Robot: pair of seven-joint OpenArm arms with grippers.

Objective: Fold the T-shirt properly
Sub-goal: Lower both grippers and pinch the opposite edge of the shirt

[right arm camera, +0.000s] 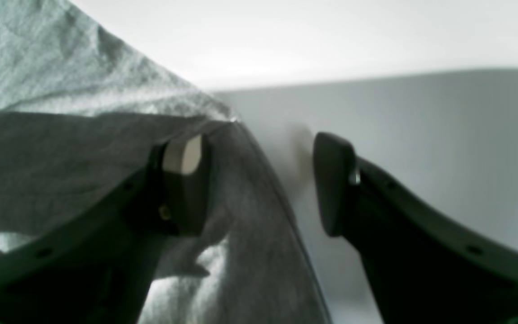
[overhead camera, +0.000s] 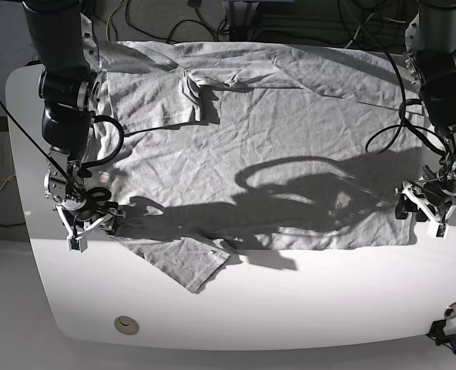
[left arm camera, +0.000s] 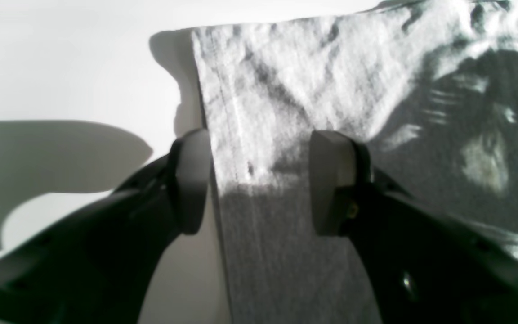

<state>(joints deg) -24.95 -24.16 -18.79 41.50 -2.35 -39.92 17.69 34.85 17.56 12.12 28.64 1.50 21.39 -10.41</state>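
the t-shirt [overhead camera: 259, 154] is lying spread out flat on the white table [overhead camera: 290, 308], with lots of wrinkles in it. one short sleeve [overhead camera: 193, 266] is sticking out toward the near edge of the table, and the other sleeve is lying near the far edge. dark shadows of the arms are falling across the grey cloth.

the left gripper [overhead camera: 427, 206] is sitting low at the shirt's edge on the right side of the base view. in the left wrist view, its two fingers [left arm camera: 191, 180] are standing wide apart, one on each side of the straight hem [left arm camera: 223, 135]. one finger is over the bare table and the other is over the cloth. they are not squeezing anything.

the right gripper [overhead camera: 85, 223] is sitting low at the other edge of the shirt, near the sleeve. in the right wrist view, its fingers [right arm camera: 182, 180] are spread apart too. one is over the grey cloth and one is over the table, with the shirt's edge running between them. it is not pinching the shirt.
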